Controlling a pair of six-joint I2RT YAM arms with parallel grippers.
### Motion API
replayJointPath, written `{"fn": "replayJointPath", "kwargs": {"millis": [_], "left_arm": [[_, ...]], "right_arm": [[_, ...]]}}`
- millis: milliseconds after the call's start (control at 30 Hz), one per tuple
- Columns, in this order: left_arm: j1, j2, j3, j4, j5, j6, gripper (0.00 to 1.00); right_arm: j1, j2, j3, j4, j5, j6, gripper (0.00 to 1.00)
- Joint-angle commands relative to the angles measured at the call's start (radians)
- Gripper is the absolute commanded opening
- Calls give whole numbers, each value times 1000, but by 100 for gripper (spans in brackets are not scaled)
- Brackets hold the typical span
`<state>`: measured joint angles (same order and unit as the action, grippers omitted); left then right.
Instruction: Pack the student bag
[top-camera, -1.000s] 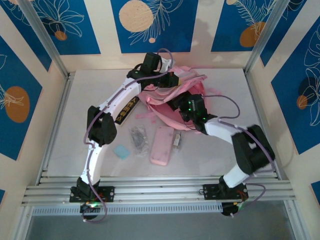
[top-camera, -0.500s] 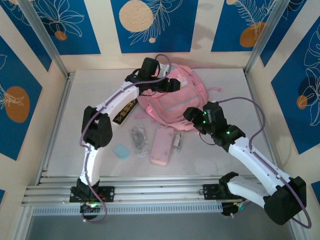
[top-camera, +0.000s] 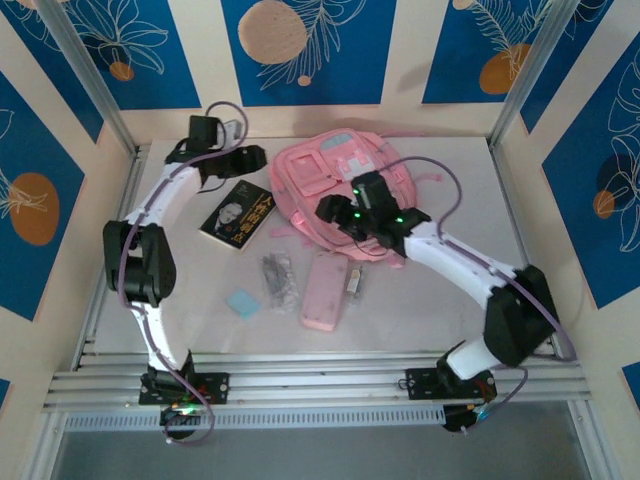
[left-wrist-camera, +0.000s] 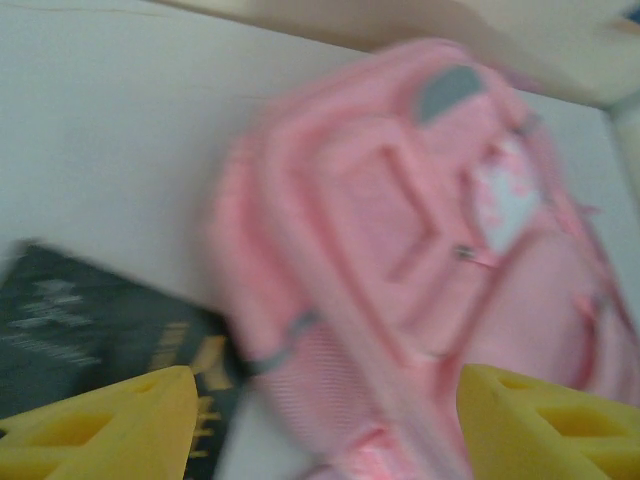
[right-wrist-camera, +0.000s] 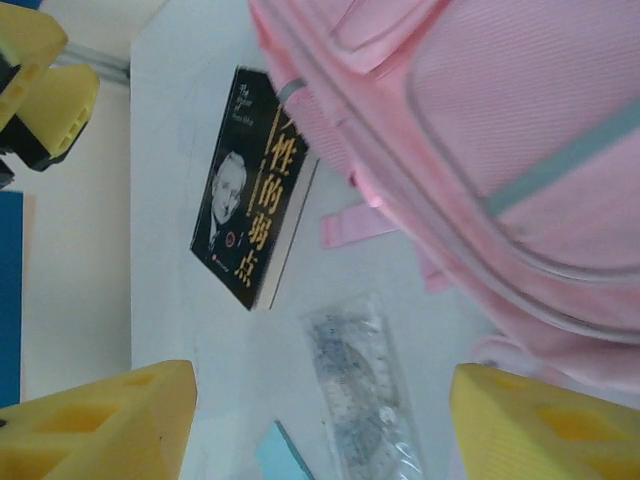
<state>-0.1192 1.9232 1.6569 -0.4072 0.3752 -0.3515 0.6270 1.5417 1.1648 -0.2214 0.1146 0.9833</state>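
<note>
**Operator:** Two claws are in play. How do they stand?

**Spotter:** Both are wide, with nothing between the fingers. Your left claw (top-camera: 250, 157) hangs over the white tabletop (top-camera: 400, 320) at the far left. It is just beside the large soft pink fabric student bag (top-camera: 335, 180) and not touching it. That wrist's view is blurred, but its yellow fingers (left-wrist-camera: 110, 425) are clearly well apart.

**Operator:** And my right one?

**Spotter:** Your right claw (top-camera: 325, 212) hovers over the bag's near left edge, spread wide and empty.

**Operator:** Where does the bag lie?

**Spotter:** It lies flat at the far middle of the tabletop with its front pockets facing up. You can see the white patch and grey-blue trim on top. A pink strap sticks out from under its near left side.

**Operator:** What sits around it?

**Spotter:** A black paperback book with a man's face and yellow characters on the cover (top-camera: 238, 213) lies to the bag's left. In your right wrist view, one of its corners tucks under the bag's edge. Nearer to you are three more things:
- A clear plastic sleeve with a ruler-like thing inside (top-camera: 278, 280) lies near of the book.
- A small light-blue flat block (top-camera: 243, 303) is just left of the sleeve.
- A flat pink rectangular pencil case (top-camera: 323, 290) is right of the sleeve and close to the bag's near edge.

A small pale item (top-camera: 354, 281) rests against the case's right side. I cannot tell what it is.
</note>
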Motion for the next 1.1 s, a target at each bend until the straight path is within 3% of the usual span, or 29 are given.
{"fn": "replayJointPath", "kwargs": {"millis": [0, 200, 633, 833, 1067], "left_arm": [[74, 29, -38, -23, -58, 43, 69], [154, 103, -34, -74, -69, 84, 70], [158, 246, 34, -234, -155, 167, 70], [154, 206, -58, -222, -77, 122, 64], [141, 84, -243, -143, -64, 65, 58]], "right_arm": [[47, 126, 107, 79, -55, -18, 68], [112, 342, 271, 93, -19, 25, 66], [162, 695, 555, 97, 1, 99, 54], [165, 798, 647, 53, 23, 156, 54], [166, 838, 693, 9, 63, 154, 54]]}}
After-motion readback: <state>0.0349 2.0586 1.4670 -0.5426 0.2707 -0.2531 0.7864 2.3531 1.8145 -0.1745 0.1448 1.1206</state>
